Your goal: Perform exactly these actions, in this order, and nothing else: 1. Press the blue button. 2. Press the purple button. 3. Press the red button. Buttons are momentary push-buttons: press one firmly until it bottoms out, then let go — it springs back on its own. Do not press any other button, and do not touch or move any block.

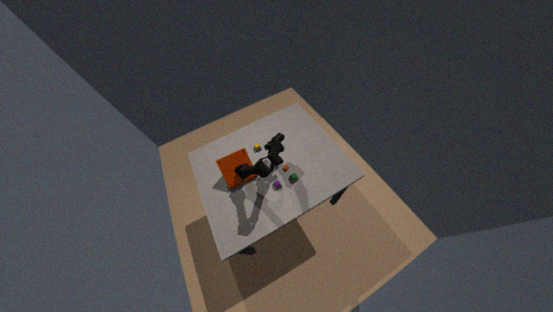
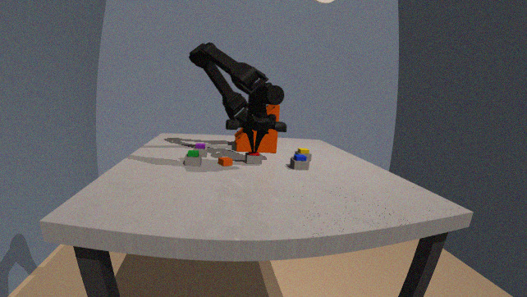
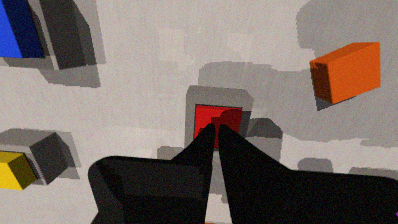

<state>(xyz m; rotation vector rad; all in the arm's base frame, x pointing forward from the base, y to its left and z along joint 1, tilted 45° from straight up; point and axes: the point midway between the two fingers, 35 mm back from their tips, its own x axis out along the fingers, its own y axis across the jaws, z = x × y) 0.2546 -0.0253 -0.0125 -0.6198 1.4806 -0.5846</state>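
Note:
My gripper (image 2: pixel 254 151) (image 3: pixel 216 129) is shut and empty, its fingertips down on the red button (image 2: pixel 254 154) (image 3: pixel 203 117). The red cap sits low in its grey housing, nearly level with the rim. The blue button (image 2: pixel 300 157) (image 3: pixel 9 32) stands to the right in the exterior view and at the wrist view's upper left, its cap raised. The purple button (image 1: pixel 277 184) (image 2: pixel 200 146) stands farther left and back in the exterior view, its cap raised. The arm hides the red and blue buttons in the top view.
An orange block (image 1: pixel 286 167) (image 2: pixel 225 162) (image 3: pixel 355 72) lies near the red button. The green button (image 1: pixel 294 176) (image 2: pixel 193 153) is beyond it. The yellow button (image 1: pixel 257 146) (image 2: pixel 303 151) (image 3: pixel 9 171) stands near the blue one. The orange arm base (image 1: pixel 230 165) (image 2: pixel 268 144) is behind the gripper.

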